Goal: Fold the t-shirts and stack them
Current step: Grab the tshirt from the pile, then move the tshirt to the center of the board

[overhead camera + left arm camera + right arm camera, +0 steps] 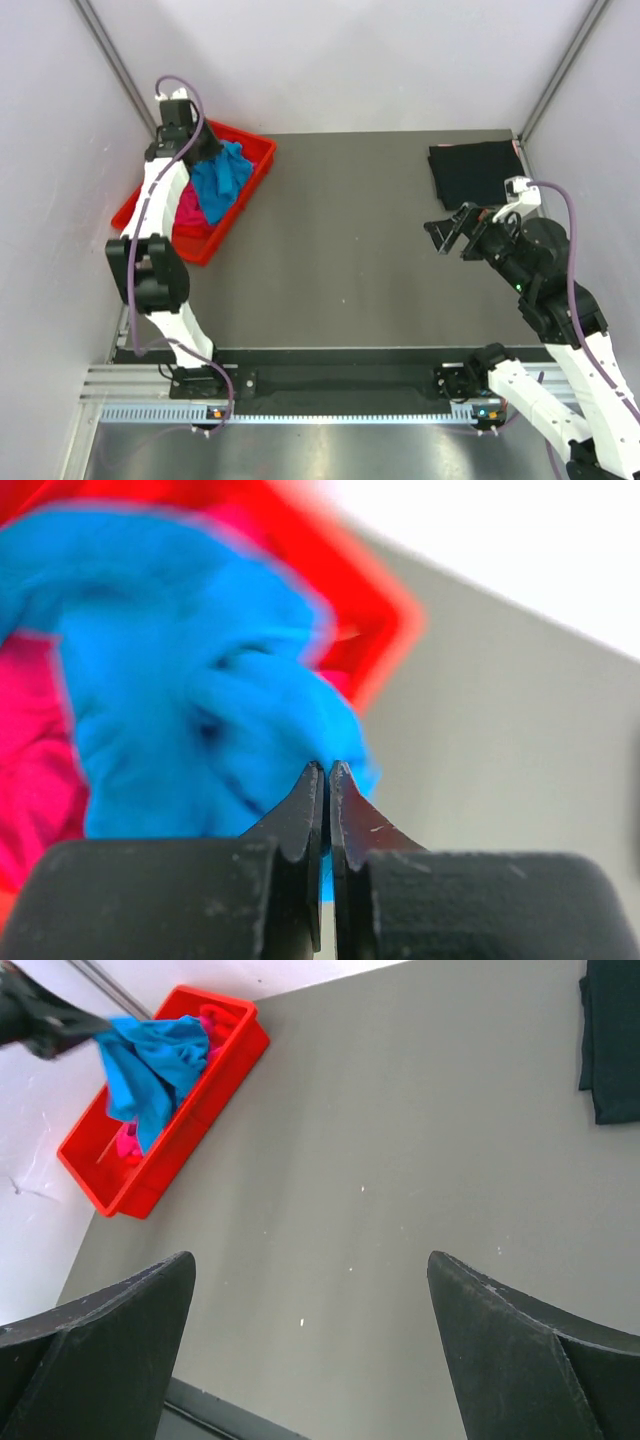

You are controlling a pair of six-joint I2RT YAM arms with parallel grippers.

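My left gripper (328, 768) is shut on a fold of the turquoise-blue t-shirt (180, 680), and a sliver of blue shows between its tips. From above, that shirt (220, 180) hangs bunched from the left gripper (205, 150) over the red tray (200, 245). The magenta-pink t-shirt (188, 205) lies crumpled in the tray under it. At the far right of the table the black t-shirt (472, 172) lies folded flat. My right gripper (450, 232) hovers open just in front of it, and nothing lies between its fingers (120, 1310).
The red tray sits at the table's far left, close to the left wall. White walls close in the table on three sides. The grey tabletop (340, 250) stretches between the tray and the black shirt. A dark rail (330, 380) runs along the near edge.
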